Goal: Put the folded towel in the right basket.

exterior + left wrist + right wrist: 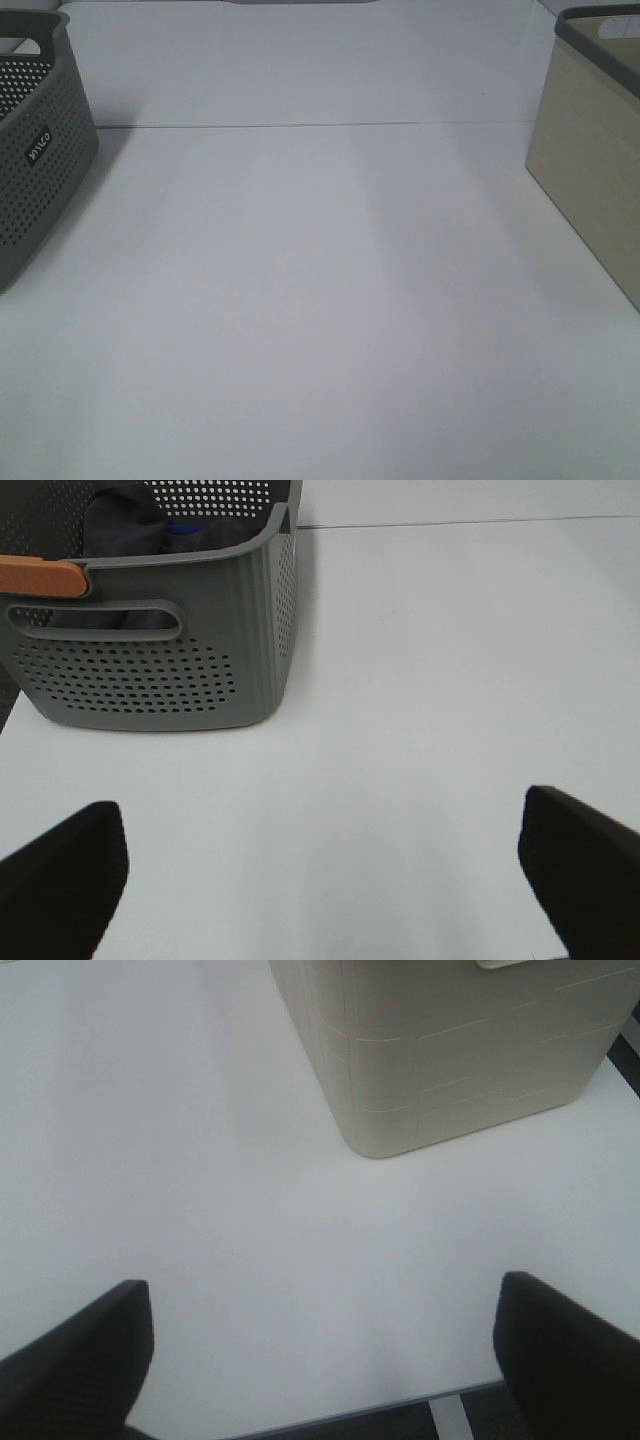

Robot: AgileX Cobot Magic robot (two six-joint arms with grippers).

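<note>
The right basket [592,150] is beige with a grey rim and stands at the table's right edge; it also shows in the right wrist view [450,1045]. No folded towel lies on the table. Dark cloth [120,520] lies inside the grey basket in the left wrist view; I cannot tell if it is the towel. My left gripper [320,880] is open and empty over bare table, short of the grey basket. My right gripper [320,1360] is open and empty over bare table, short of the beige basket. Neither gripper shows in the exterior high view.
A grey perforated basket [35,150] stands at the table's left edge; in the left wrist view [160,660] it has an orange handle piece [40,577] on its rim. The white table [320,300] has a seam across its far part. Its front edge shows in the right wrist view [350,1415].
</note>
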